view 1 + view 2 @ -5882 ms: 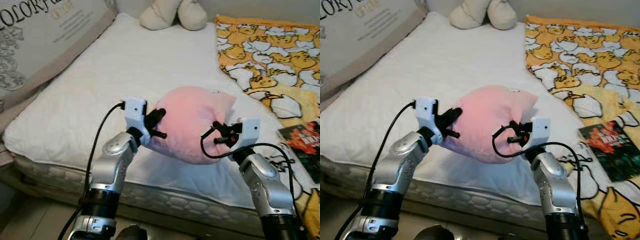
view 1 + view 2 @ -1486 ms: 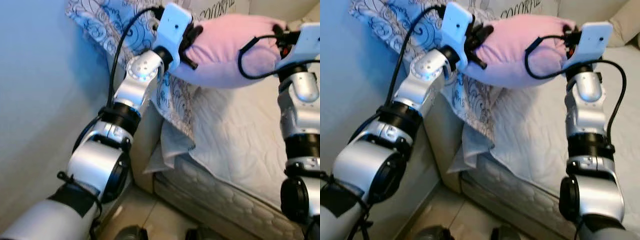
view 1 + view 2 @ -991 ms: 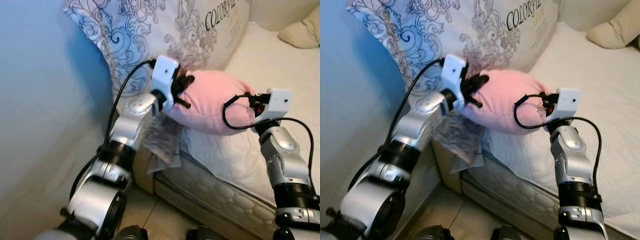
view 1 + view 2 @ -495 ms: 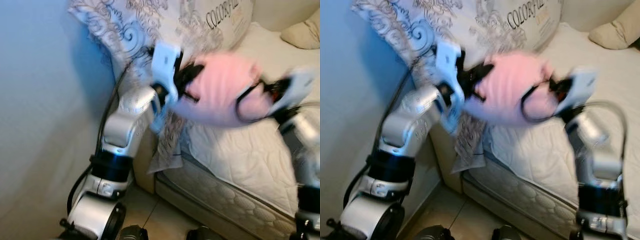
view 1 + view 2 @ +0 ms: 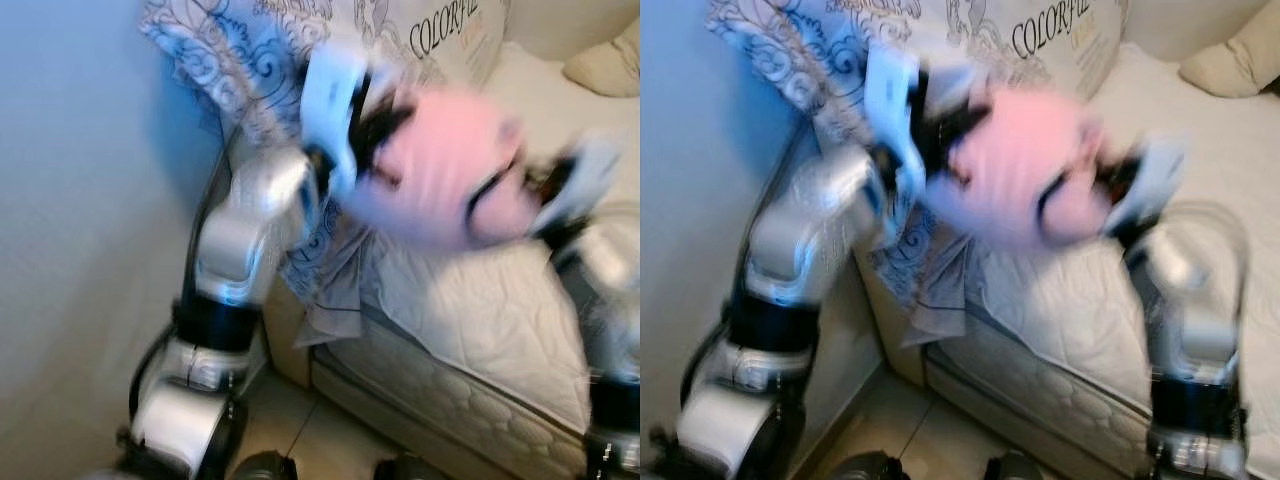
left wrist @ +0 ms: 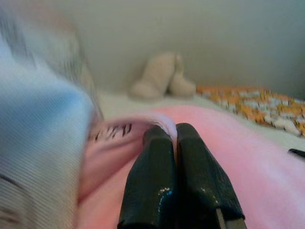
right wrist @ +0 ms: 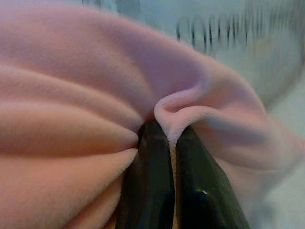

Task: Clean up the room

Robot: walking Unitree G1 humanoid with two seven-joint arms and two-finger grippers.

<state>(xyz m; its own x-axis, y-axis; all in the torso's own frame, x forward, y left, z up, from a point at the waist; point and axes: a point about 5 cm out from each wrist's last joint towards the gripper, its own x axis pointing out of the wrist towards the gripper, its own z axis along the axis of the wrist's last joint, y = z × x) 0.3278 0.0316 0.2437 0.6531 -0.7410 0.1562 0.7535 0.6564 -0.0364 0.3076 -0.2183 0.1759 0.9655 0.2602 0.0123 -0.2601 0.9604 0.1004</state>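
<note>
A pink pillow is held in the air between both grippers, above the corner of the white mattress and in front of a large patterned pillow leaning at the head of the bed. The head views are blurred. The left gripper is pressed together on a fold of the pink fabric at one end; the right gripper is pinched on a fold at the other. A cream plush toy lies on the bed by the far wall, near an orange patterned blanket.

pink pillow blurred, held up between both pincers | patterned pillow behind | white mattress below
</note>
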